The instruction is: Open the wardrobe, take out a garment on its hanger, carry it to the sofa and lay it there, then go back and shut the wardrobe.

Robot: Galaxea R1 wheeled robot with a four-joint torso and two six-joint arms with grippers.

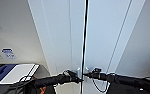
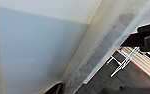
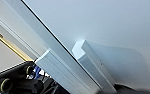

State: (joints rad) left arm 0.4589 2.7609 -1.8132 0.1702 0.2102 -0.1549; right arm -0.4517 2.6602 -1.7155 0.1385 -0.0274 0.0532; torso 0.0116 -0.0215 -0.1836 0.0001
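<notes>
The tall white flat-panelled wardrobe [image 1: 103,37] stands directly ahead, doors shut, a dark seam between them. Its small white vertical handles [image 3: 91,65] are rigid and smooth; judged best gripped squarely at mid-height. Left gripper [image 1: 77,79] and right gripper [image 1: 89,74] sit at them; finger closure cannot be determined.
</notes>
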